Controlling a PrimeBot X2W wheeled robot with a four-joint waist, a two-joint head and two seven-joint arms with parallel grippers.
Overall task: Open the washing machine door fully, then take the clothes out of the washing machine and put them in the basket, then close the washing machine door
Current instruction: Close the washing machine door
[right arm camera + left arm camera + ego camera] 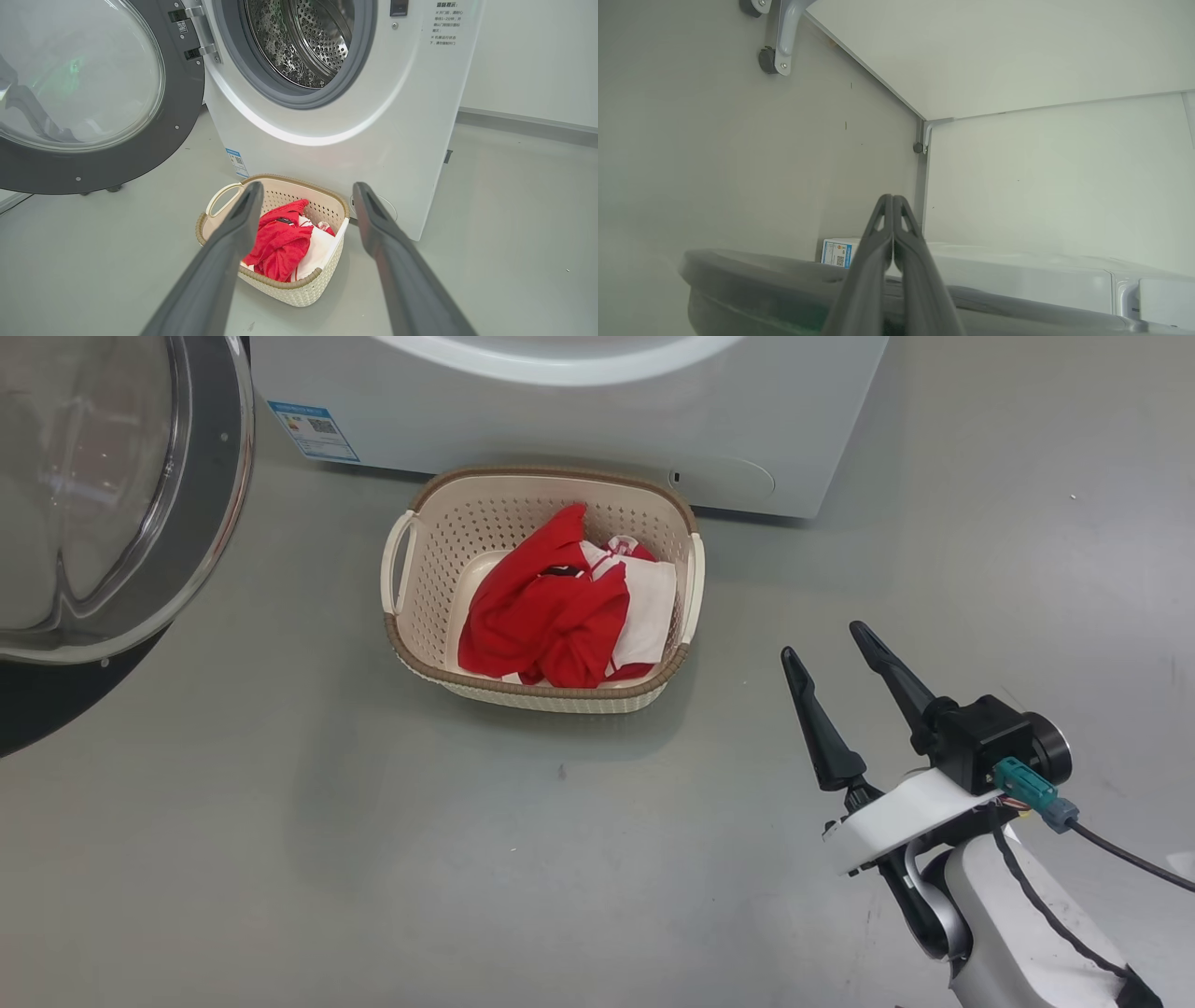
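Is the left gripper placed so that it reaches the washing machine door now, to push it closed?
Probably yes. The left gripper, fingers shut together, sits just over the black rim of the washing machine door, and nothing stands between them. Whether they touch already, I cannot tell.

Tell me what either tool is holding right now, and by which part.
Nothing is held. The right tool is open and empty; the left tool is shut on nothing. The clothes lie in the basket.
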